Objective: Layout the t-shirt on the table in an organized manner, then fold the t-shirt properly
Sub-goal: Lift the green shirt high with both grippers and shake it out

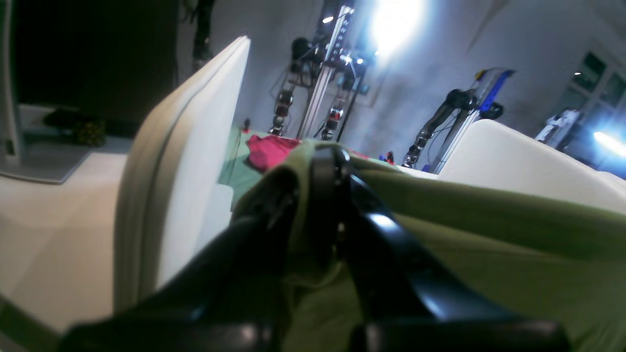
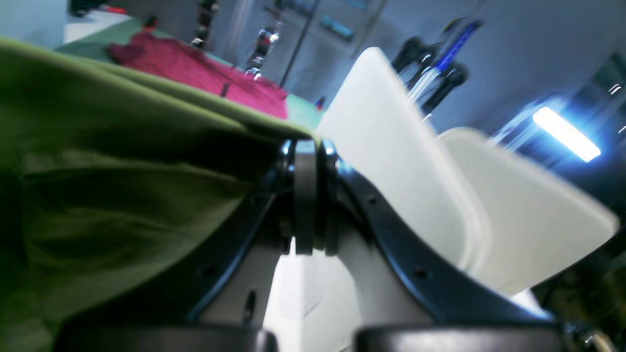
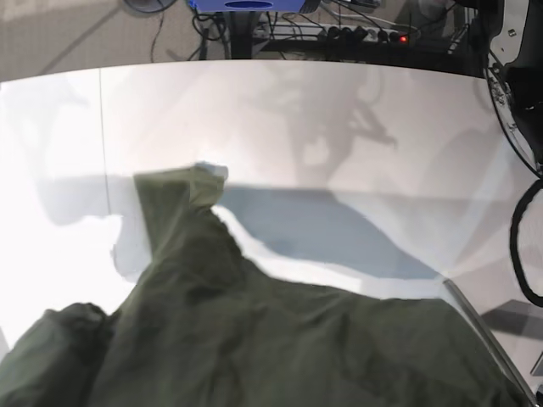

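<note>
A: We look down on the table (image 3: 339, 110) from overhead in the base view, close above the t-shirt (image 3: 280, 339).

B: Our wrist views sit right behind each claw, left gripper (image 1: 323, 195) and right gripper (image 2: 305, 195), facing along the fingers into the room. All three share that green cloth beside the claws.

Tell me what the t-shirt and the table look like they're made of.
The t-shirt: soft woven or knit cloth, probably cotton, matte olive green; it drapes in loose folds and wrinkles with no shine. The table: a hard, smooth white top, maybe laminate or coated board; it shows soft shadows and a faint sheen. The exact material cannot be told.
</note>
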